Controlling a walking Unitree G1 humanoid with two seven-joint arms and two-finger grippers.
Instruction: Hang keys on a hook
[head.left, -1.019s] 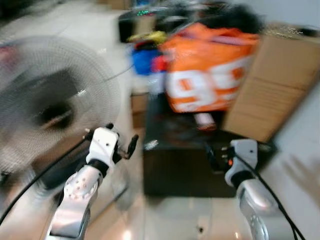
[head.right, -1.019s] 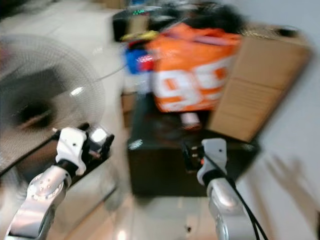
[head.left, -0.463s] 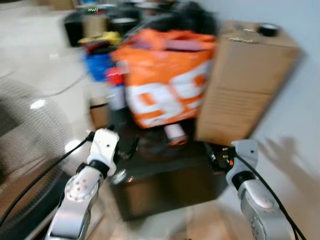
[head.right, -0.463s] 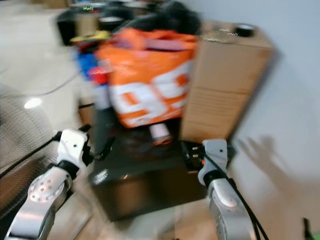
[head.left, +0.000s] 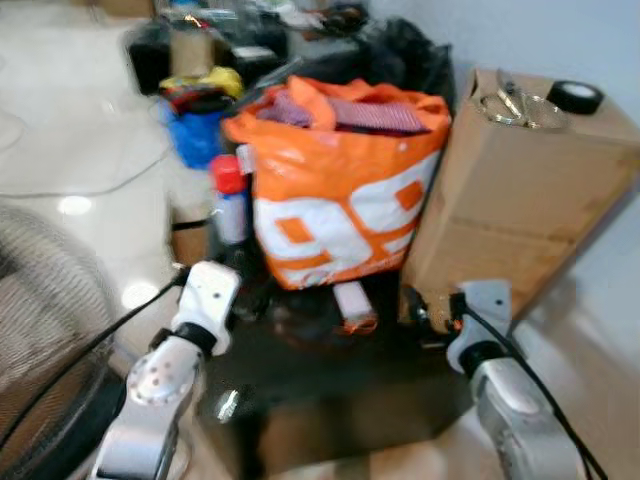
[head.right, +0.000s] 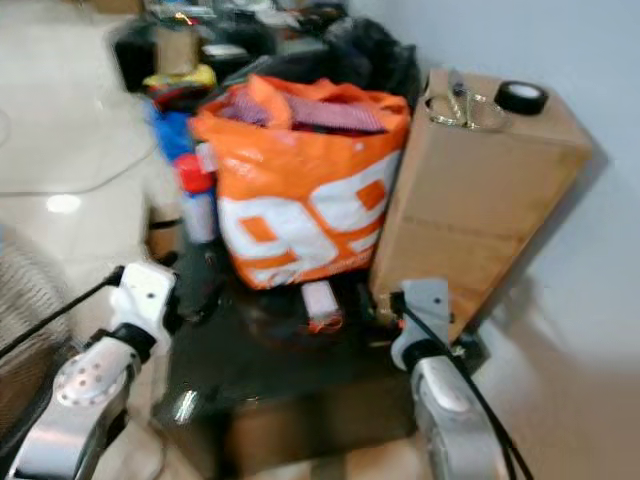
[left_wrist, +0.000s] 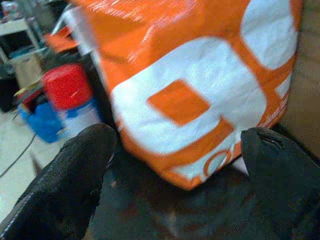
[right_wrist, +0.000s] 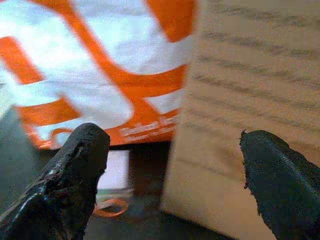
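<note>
Right in front of me, the big orange bag (head.left: 340, 190) sits at twelve o'clock on the dark surface (head.left: 330, 390), stuffed with striped cloth, and the tall cardboard box (head.left: 510, 210) stands just beside it at two o'clock. On the box top there's a pair of scissors, with a roll of black tape (head.left: 575, 96) near them; I see no hook anywhere. My left gripper (left_wrist: 175, 175) hangs empty with fingers spread wide, facing the bag and a red-capped can (head.left: 229, 195) at ten o'clock. My right gripper (right_wrist: 175, 170) is likewise spread and holding nothing, facing the seam between bag and box. The risk: a reach could shove the box, or my arm could snag the bag; blur makes aiming chancy too.
</note>
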